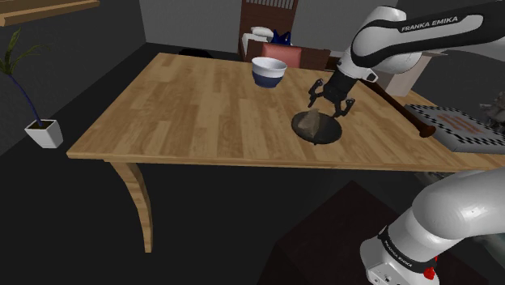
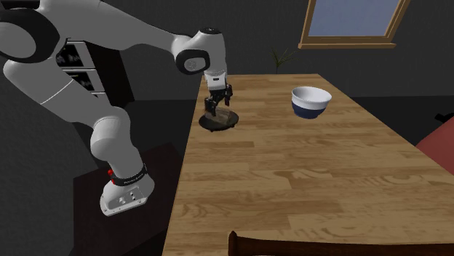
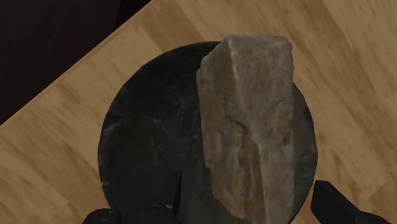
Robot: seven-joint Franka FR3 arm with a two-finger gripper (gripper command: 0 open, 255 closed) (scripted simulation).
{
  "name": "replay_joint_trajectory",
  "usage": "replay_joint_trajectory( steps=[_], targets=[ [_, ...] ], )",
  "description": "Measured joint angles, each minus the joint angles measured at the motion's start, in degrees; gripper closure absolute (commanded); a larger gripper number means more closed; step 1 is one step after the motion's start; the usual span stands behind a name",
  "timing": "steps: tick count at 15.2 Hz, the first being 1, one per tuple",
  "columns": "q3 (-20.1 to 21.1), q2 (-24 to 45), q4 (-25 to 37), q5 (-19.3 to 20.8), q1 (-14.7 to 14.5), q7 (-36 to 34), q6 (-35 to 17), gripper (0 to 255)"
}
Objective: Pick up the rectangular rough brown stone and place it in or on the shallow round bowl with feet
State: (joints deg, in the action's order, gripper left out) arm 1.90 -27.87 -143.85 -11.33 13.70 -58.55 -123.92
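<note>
Stone point(image 3: 251, 121) in dark bowl point(image 3: 146, 140) — near table point(image 3: 57, 159) edge | claw point(image 1: 331, 108) spread above

You're in a home dining room: a wooden table point(image 1: 186, 105), a red-cushioned chair point(image 1: 283, 55) at its far edge, a potted plant point(image 1: 42, 128), a wood-framed window point(image 2: 356, 20).

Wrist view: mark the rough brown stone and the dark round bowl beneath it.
Rough brown rectangular stone point(image 3: 251, 121), wrist view, middle of its upper face.
Dark round shallow bowl point(image 3: 149, 140), wrist view, bare inner surface beside the stone.
</note>
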Motion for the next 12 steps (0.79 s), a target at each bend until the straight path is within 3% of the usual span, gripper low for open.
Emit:
replay_joint_trajectory(
  steps=[3,7,12],
  targets=[
    [-0.2,-0.5,0.5,0.1,0.1,0.0,0.9,0],
    [-0.7,-2.5,4.4,0.9,0.5,-0.4,6.9,0],
    [-0.8,-3.0,4.9,1.0,0.6,-0.4,7.9,0]
  ],
)
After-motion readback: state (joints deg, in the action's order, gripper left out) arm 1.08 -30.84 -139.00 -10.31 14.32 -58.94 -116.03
